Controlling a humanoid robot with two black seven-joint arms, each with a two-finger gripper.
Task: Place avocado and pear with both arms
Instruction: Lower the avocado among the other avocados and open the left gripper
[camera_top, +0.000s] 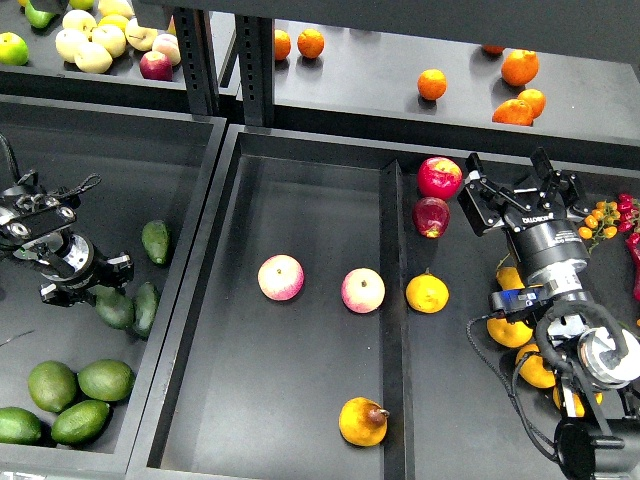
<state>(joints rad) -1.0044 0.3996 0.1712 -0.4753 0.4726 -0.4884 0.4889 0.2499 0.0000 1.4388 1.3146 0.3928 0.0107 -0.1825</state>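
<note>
My left gripper (97, 290) is over the left bin, its dark end set on a dark green avocado (114, 309) that partly shows under it. Two more avocados (155, 241) lie just to its right. A squat orange-yellow pear (362, 421) with a brown stem end lies at the front of the middle tray (300, 400), far from both grippers. My right gripper (517, 192) is open and empty above the right bin, beside two red apples (438, 177).
Two pink-and-yellow apples (281, 277) lie mid-tray. Light green plump fruits (80, 390) fill the left bin's front corner. Yellow-orange fruits (427, 293) lie in the right bin around my right arm. A divider wall (392, 300) separates tray and right bin. Oranges (519, 67) sit on the back shelf.
</note>
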